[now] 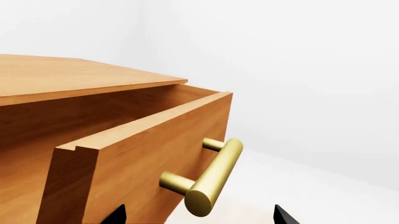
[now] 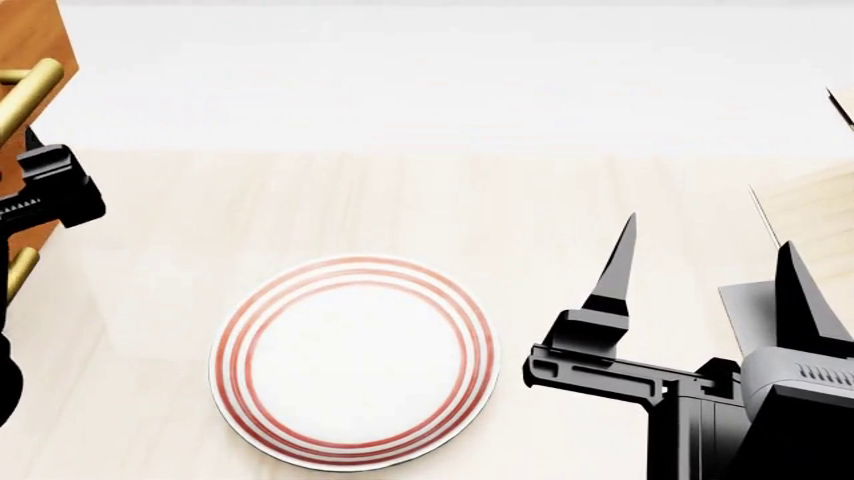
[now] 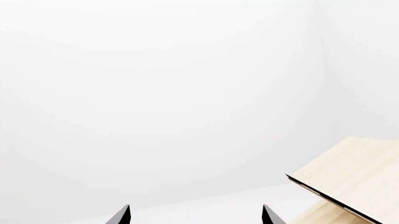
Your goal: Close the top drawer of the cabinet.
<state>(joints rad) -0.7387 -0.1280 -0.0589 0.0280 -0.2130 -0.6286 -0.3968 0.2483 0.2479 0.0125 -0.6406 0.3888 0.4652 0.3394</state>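
The cabinet (image 1: 56, 74) is orange-brown wood. Its top drawer (image 1: 143, 154) stands pulled out from under the cabinet's top board, and the inside of the drawer is open to view. The drawer's brass bar handle (image 1: 215, 175) sticks out from the flat front. My left gripper (image 1: 201, 218) is open, with one fingertip before the drawer front and the other beyond the handle's end; it grips nothing. In the head view the cabinet (image 2: 27, 40) and a brass handle (image 2: 27, 95) show at the far left. My right gripper (image 2: 701, 275) is open and empty, away from the cabinet.
A white plate (image 2: 354, 360) with red rings lies on the pale table between my arms. A pale wooden rack (image 3: 352, 186) stands at the right, close to my right gripper. A second brass handle (image 2: 16, 270) shows lower on the cabinet.
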